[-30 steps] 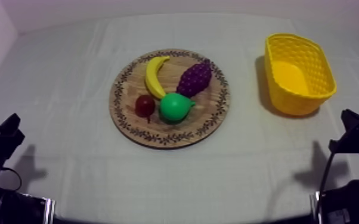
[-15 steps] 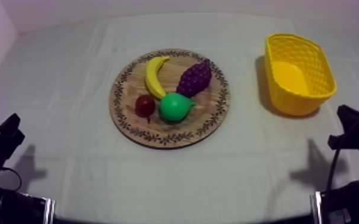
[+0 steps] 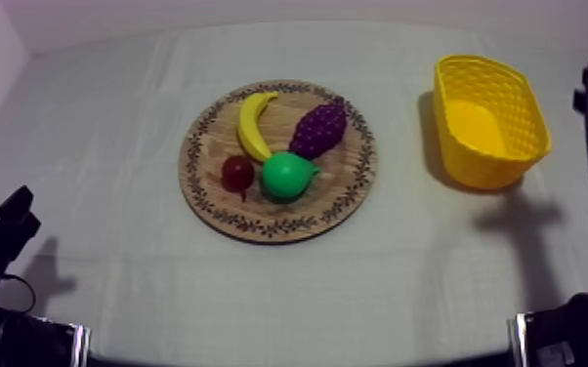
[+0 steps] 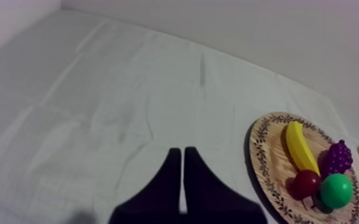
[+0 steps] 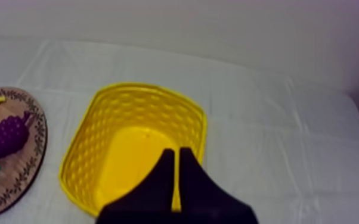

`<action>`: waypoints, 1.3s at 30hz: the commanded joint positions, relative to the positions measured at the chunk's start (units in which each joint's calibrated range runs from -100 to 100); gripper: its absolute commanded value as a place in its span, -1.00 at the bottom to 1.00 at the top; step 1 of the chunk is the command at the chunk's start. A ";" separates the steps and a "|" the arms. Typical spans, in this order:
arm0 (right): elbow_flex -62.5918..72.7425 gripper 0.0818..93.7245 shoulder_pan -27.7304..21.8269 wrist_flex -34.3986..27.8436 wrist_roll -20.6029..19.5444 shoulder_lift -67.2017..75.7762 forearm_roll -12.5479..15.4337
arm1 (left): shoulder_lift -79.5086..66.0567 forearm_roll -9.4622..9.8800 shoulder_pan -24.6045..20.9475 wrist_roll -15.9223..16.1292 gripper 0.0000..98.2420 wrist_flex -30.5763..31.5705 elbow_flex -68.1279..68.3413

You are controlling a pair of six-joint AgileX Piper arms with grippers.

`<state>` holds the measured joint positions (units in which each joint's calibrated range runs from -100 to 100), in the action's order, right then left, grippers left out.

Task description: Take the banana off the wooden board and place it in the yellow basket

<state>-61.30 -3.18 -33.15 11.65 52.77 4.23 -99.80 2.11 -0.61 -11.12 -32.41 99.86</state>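
Top view: the curved yellow toy banana [image 3: 252, 124] lies on the round wooden board [image 3: 342, 190], well apart from the yellow woven basket [image 3: 488, 168]. My left fingers [image 4: 176, 159] and my right fingers [image 5: 171, 159] are each pressed together on nothing.

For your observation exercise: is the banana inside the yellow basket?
No, the banana lies on the wooden board beside the grapes.

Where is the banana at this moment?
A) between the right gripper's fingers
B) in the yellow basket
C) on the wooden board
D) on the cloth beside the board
C: the banana lies on the wooden board, beside the bunch of grapes, well apart from the yellow basket.
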 commanded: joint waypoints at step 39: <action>64.10 -0.97 40.01 -36.59 -30.58 -60.34 -21.52 | -0.03 0.02 0.00 0.01 -1.00 0.00 0.03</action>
<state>-2.54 36.85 -68.19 -19.19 -5.25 -17.47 -99.80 2.11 -0.61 -11.12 -32.41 99.86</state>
